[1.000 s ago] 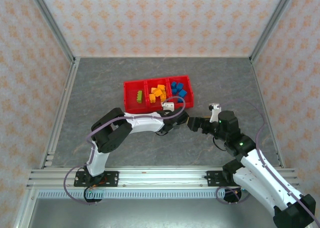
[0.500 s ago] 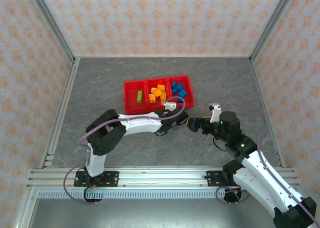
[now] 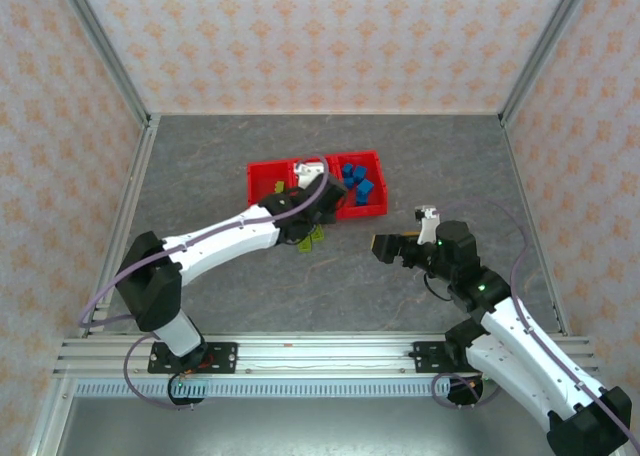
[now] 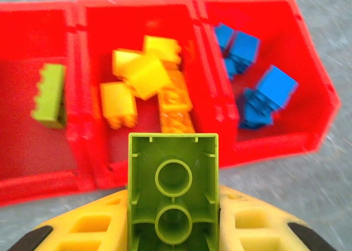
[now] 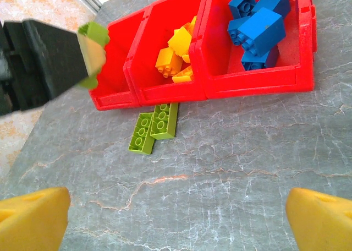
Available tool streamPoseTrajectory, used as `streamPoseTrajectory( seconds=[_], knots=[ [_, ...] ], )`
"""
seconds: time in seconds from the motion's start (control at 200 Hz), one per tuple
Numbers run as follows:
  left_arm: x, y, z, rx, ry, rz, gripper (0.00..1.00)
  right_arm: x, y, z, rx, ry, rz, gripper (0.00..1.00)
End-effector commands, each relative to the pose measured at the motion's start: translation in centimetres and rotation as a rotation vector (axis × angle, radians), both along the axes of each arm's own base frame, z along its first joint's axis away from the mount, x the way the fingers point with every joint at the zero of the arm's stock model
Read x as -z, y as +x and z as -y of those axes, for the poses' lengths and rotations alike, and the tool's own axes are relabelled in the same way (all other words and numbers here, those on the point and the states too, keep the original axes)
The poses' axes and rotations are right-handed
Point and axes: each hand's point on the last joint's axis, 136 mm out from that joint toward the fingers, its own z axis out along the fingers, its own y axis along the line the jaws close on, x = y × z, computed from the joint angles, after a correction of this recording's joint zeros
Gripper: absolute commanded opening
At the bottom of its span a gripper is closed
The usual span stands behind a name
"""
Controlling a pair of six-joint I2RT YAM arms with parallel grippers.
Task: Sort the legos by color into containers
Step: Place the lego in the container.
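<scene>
Just ahead of my left end effector (image 4: 173, 226), clamped on a green brick (image 4: 173, 168), the red tray (image 4: 49, 182) holds yellow bricks (image 4: 148, 75), blue bricks (image 4: 272, 88) and a lone green one (image 4: 49, 94) in separate bins, while two green bricks (image 5: 154, 127) wait on the worktop (image 5: 247, 152) just behind.

Saw legos (image 4: 147, 75) in all three parts of the tray (image 3: 260, 216) at upper middle, two more legos (image 5: 162, 121) on the table (image 3: 200, 176) just below.

Grey marbled tabletop (image 3: 200, 166), peach patterned walls (image 3: 320, 36), aluminium front rail (image 3: 320, 354)
</scene>
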Motion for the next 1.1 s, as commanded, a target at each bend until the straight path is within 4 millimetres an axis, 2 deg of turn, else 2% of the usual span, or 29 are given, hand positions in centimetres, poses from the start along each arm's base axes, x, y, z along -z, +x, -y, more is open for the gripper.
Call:
streamPoseTrajectory(
  seconds=[0.0,0.16,0.25,0.375,0.666,0.791,0.881,0.976,1.096],
  knots=[
    [-0.4,0.8,-4.3,-0.036,0.149,0.01,0.22,0.0,0.1,0.1,0.002,-0.01,0.012,1.0],
    [-0.2,2.9,-8.6,-0.103,0.183,0.0,0.22,0.1,0.1,0.0,0.002,-0.013,0.007,1.0],
    [0.9,3.9,-10.8,-0.148,0.2,-0.017,0.22,0.2,0.2,0.1,0.003,-0.016,0.003,1.0],
    [3.1,5.0,-12.7,-0.182,0.217,-0.068,0.22,0.4,0.2,0.1,0.006,-0.021,-0.002,1.0],
    [8.0,7.2,-14.6,-0.21,0.249,-0.146,0.22,1.0,0.4,0.2,0.012,-0.038,-0.023,1.0],
    [9.0,8.2,-15.3,-0.218,0.253,-0.172,0.23,1.2,0.4,0.2,0.012,-0.043,-0.026,1.0],
    [8.9,8.7,-15.2,-0.214,0.256,-0.166,0.3,1.2,0.4,0.1,0.01,-0.045,-0.029,1.0],
    [8.5,9.0,-14.9,-0.211,0.246,-0.156,0.49,1.5,0.5,0.1,0.01,-0.05,-0.037,1.0],
    [7.5,9.0,-14.5,-0.201,0.212,-0.142,0.56,1.7,0.5,0.1,0.01,-0.053,-0.044,1.0]
  ],
)
